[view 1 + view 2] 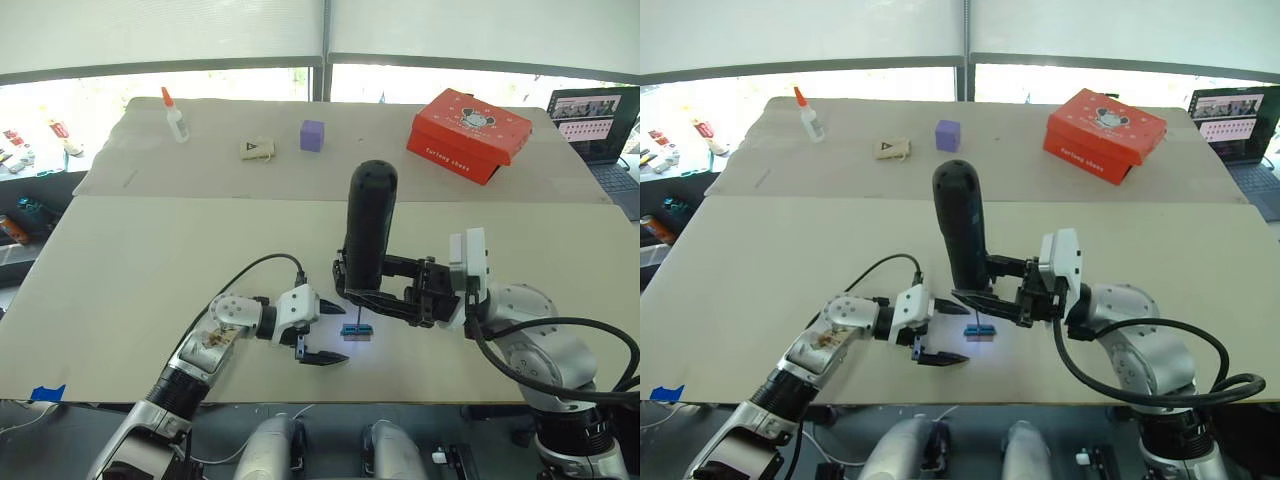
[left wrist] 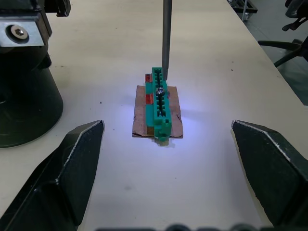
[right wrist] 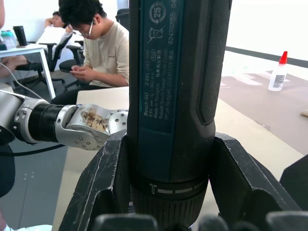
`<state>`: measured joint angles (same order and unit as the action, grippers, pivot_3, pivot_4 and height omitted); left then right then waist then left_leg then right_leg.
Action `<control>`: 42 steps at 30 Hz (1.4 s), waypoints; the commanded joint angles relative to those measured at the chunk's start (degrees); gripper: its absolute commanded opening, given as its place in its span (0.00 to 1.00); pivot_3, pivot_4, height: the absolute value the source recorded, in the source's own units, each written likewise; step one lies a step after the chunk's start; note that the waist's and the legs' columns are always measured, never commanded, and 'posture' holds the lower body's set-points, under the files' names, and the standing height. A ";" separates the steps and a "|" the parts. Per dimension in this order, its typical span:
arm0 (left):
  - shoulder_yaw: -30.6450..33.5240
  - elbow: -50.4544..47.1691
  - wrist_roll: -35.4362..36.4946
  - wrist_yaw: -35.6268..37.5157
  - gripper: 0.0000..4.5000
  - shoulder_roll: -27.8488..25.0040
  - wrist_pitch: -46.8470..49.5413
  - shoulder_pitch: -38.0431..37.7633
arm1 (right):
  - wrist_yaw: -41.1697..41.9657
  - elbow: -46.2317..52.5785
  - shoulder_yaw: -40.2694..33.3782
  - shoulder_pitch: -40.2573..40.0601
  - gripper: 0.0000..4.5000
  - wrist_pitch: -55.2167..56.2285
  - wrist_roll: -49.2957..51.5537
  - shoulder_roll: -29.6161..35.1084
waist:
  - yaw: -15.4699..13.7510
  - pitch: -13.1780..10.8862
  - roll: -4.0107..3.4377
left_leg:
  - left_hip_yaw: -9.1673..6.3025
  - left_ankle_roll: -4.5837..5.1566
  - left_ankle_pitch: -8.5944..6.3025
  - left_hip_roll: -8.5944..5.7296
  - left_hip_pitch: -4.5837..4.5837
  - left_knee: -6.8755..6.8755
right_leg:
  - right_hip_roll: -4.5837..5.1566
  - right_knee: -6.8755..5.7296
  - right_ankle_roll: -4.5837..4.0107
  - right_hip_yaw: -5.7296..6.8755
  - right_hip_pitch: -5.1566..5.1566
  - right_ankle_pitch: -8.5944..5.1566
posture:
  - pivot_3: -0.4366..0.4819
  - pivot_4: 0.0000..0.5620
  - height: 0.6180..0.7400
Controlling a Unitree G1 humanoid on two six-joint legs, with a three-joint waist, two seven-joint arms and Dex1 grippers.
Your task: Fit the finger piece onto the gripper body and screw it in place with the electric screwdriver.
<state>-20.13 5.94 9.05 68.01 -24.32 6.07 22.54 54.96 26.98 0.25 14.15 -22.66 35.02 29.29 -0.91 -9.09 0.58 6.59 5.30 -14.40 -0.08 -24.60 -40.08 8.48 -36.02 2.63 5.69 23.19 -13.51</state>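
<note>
My right gripper (image 1: 378,292) is shut on the electric screwdriver (image 1: 371,225), a thick black handle held upright with its rounded end up. Its thin metal bit (image 2: 166,33) points down over the middle of a small green-topped block (image 2: 159,98) lying on a brown card scrap (image 2: 142,122). A screw head sits in the block's top. My left gripper (image 1: 335,334) stands open just left of the block, its two black fingers either side of it and apart from it. The finger piece and the gripper body are in view.
At the back lie a red box (image 1: 468,133), a purple cube (image 1: 312,135), a tan card (image 1: 258,149) and a glue bottle (image 1: 176,115). A laptop (image 1: 600,125) stands far right. A seated person (image 3: 103,53) shows beyond the table.
</note>
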 commanded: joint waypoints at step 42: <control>0.15 -0.21 0.33 -0.44 1.00 0.61 0.97 1.19 | 0.37 -0.08 -0.12 1.32 0.43 3.51 -0.37 0.02 | 0.01 0.00 0.00 | 0.00 0.00 0.00 0.00 0.00 0.00 | 0.00 0.00 0.00 0.00 0.00 0.00 | 0.48 0.27 1.00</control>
<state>-20.12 6.10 9.09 67.73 -23.99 6.64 22.98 55.03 25.28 1.21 14.43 -21.51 33.94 29.25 -0.90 -9.09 0.58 6.59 5.30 -14.40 -0.08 -24.60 -40.08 8.48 -36.02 2.63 5.69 23.20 -13.51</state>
